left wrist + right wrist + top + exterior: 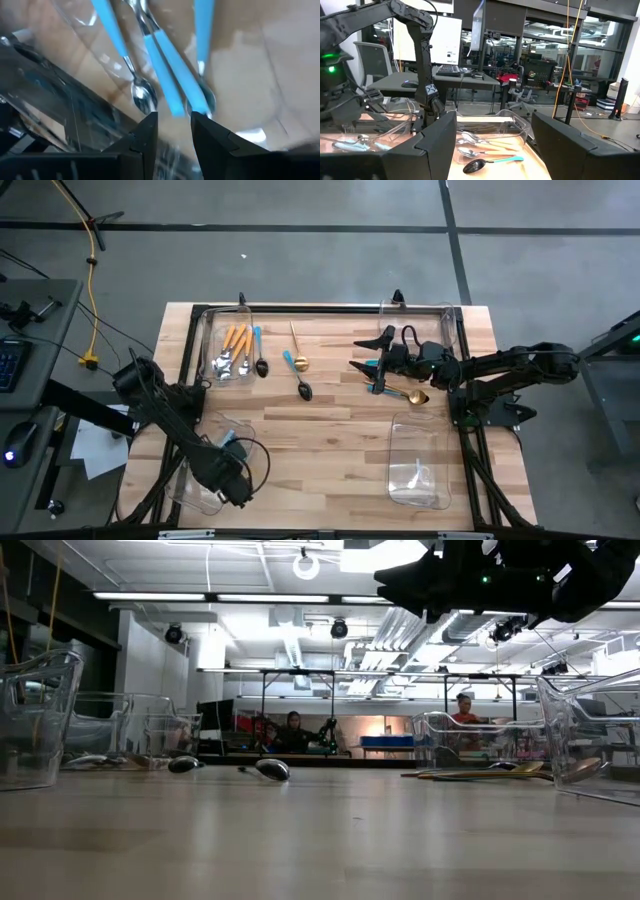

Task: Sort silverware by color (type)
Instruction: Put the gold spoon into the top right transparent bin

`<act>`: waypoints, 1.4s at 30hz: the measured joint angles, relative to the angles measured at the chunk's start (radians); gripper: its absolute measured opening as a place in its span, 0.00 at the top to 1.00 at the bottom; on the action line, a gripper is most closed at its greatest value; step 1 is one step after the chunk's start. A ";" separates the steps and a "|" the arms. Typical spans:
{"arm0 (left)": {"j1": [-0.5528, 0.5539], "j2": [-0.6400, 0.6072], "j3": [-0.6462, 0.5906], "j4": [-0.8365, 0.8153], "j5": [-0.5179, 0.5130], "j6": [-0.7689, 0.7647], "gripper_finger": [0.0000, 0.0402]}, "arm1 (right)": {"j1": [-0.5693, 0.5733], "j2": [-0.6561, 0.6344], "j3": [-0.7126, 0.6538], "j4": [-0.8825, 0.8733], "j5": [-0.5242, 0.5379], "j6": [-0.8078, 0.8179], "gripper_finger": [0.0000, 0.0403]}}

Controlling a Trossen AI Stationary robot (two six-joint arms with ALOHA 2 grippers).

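My left gripper (pixel 228 472) hangs over the near-left clear bin (pixel 190 485), open by a narrow gap (pixel 174 131). Below it in the left wrist view lie several light-blue-handled spoons (pixel 172 75) on the bin's floor. My right gripper (pixel 372 370) is open wide (pixel 492 145), raised above the table's far middle and pointing left. Orange-handled spoons (pixel 234 342) lie in the far-left bin. A light-blue-handled spoon (pixel 258 352), a gold spoon (pixel 297 346) and a teal-handled black spoon (pixel 298 376) lie flat on the wood. Another gold spoon (pixel 412 394) lies under the right arm.
Clear bins stand at the far right (pixel 450 320) and the near right (pixel 420 462) of the wooden table. The far-left bin (pixel 517 122) shows in the right wrist view, with the left arm (pixel 420 45) beyond. People sit in the room behind (pixel 292 725).
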State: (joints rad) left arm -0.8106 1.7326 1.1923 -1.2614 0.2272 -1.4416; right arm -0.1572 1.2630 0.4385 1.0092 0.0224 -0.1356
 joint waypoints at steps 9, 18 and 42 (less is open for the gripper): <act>0.018 -0.215 0.070 -0.002 -0.172 0.126 0.75 | 0.000 0.000 0.000 0.000 0.000 0.000 0.40; -0.008 -0.453 0.128 0.084 -0.756 0.451 0.75 | 0.000 0.000 0.000 -0.005 0.000 0.000 0.40; 0.442 -0.769 -0.561 1.297 -0.461 1.345 0.89 | 0.000 0.000 0.000 -0.040 0.000 0.007 0.40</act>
State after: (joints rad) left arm -0.3686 0.9639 0.6308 0.0356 -0.2334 -0.0965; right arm -0.1571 1.2629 0.4385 0.9691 0.0227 -0.1284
